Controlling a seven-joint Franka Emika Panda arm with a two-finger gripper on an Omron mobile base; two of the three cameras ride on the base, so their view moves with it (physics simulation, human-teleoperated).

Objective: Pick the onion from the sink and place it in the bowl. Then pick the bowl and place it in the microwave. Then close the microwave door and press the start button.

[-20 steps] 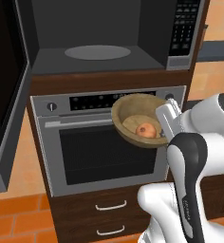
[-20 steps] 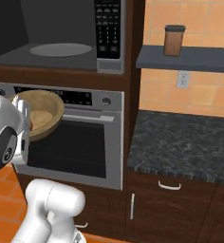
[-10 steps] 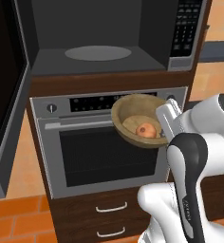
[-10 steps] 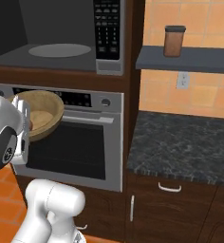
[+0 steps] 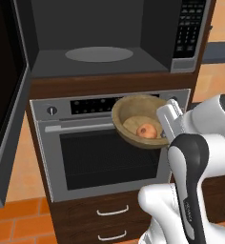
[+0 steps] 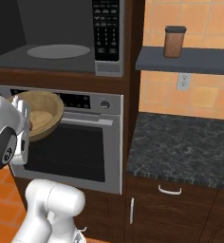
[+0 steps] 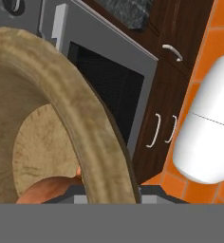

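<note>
- Wooden and thick-rimmed, the bowl (image 5: 140,125) is hanging in the air in front of the steel oven (image 5: 109,143), just below the open microwave (image 5: 105,52); it is resting on no surface, so the arm alone is carrying it.
- The gripper (image 5: 168,125) is clenching the bowl's rim on the side nearest the arm, with the jaws pinched across the wall; the hand view is showing that rim (image 7: 92,137) running right between the finger tips.
- The onion (image 5: 145,131) is sitting on the bowl's floor, toward the gripped side, probably because the bowl is tilting a little that way.
- The microwave door (image 5: 5,109) is standing swung wide at the left edge, leaving the cavity and its round turntable (image 5: 99,54) free to take the bowl.
- Judging by this, the bowl needs lifting above the cavity's front lip and pushing inward; keeping it level matters, since a stronger tilt could roll the onion out.
- The keypad panel (image 6: 108,31) is waiting untouched at the microwave's right edge.
</note>
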